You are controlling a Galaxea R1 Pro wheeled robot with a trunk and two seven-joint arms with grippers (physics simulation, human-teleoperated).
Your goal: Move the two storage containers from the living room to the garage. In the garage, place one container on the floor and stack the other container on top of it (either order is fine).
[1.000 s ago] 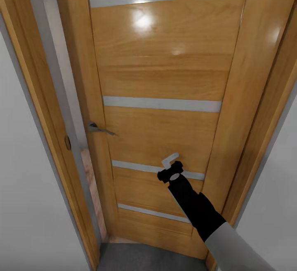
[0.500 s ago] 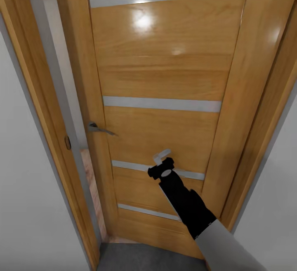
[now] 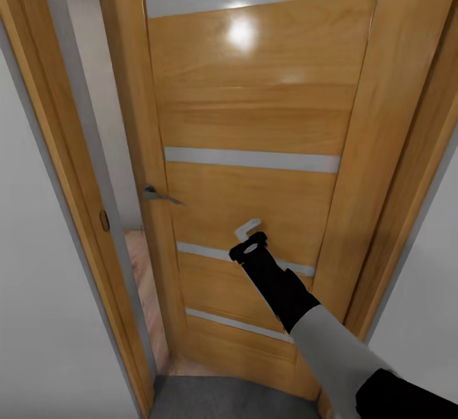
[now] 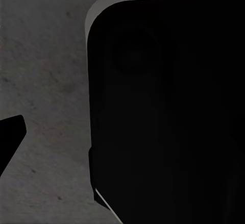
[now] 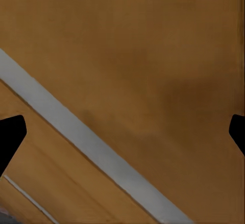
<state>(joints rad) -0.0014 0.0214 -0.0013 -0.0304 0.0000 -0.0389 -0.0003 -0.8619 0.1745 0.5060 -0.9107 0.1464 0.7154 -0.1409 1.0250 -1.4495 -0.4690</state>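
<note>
The two storage containers are out of view. I face a honey-wood door (image 3: pixel 254 120) with frosted horizontal strips, standing ajar. My right gripper (image 3: pixel 248 233) is stretched out against the door's lower panel, just above a frosted strip. In the right wrist view its dark fingertips (image 5: pixel 10 137) sit far apart, open and empty, with the door panel (image 5: pixel 132 66) close in front. In the left wrist view one fingertip (image 4: pixel 10 138) of my left gripper hangs over the dark grey concrete floor (image 4: pixel 46 71), beside my own black body (image 4: pixel 168 112).
A metal lever handle (image 3: pixel 159 195) sticks out at the door's left edge. The door frame (image 3: pixel 63 151) and a white wall (image 3: pixel 38 317) stand at the left, another white wall (image 3: pixel 426 291) at the right. Light wood flooring (image 3: pixel 145 272) shows through the gap. Grey concrete (image 3: pixel 222 400) lies underfoot.
My right arm has reached further forward and to the left along the door. The door has swung a little further away and the gap at its left edge has widened.
</note>
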